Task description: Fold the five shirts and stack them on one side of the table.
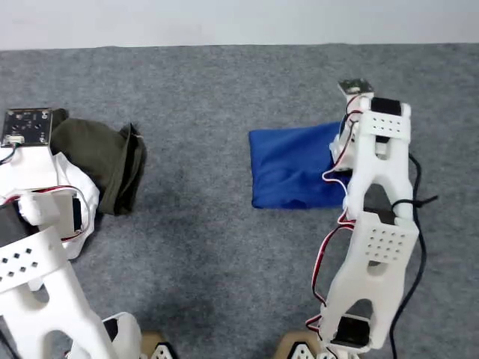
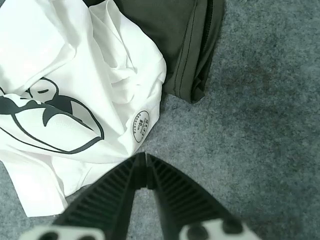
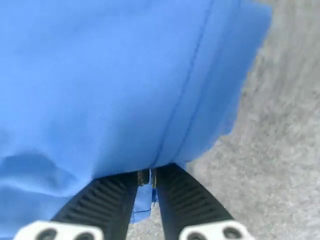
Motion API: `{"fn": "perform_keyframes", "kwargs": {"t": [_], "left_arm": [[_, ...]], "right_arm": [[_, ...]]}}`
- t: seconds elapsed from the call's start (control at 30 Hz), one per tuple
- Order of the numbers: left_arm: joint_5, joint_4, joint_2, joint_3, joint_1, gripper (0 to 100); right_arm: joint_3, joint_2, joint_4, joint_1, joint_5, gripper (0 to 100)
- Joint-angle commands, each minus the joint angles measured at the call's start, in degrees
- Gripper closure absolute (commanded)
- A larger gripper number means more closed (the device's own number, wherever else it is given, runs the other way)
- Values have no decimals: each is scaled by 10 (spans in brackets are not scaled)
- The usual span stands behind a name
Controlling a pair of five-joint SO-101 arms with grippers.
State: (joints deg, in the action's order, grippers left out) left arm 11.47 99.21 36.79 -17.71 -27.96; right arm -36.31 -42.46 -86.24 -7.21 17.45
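Grey table (image 1: 194,262) bears white shirt (image 2: 75,75) overlapping olive shirt (image 2: 170,40), blue shirt (image 1: 292,168) apart.

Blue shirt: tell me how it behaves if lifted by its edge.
Probably floppy: the blue shirt lies in soft folds, so it would likely drape and unfold from the right pincer, which pinches a thin bit of its edge. Likely light; the fuzzy grey table may drag on it.

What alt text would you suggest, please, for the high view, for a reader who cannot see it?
A blue folded cloth shirt lies on the grey felt-like table, its right edge under the white right arm. At the left, a crumpled dark olive shirt and a white shirt lie together, partly under the white left arm.
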Motion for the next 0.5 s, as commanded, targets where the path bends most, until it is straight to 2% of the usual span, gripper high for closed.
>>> {"fn": "perform_keyframes", "kwargs": {"t": [0.0, 0.07, 0.27, 0.37, 0.47], "left_arm": [[4, -9, 10, 3, 0, 994], [4, -9, 10, 3, -1, 994], [5, -9, 10, 1, 0, 994], [5, -9, 10, 1, 0, 994], [5, -9, 10, 1, 0, 994]], "right_arm": [[-37, 8, -10, -2, -4, 987], [-56, 13, -40, -10, -2, 972], [-179, 45, -158, 0, -5, 838], [-224, 51, -161, 32, -5, 841], [-235, 34, -127, 82, -3, 885]]}}
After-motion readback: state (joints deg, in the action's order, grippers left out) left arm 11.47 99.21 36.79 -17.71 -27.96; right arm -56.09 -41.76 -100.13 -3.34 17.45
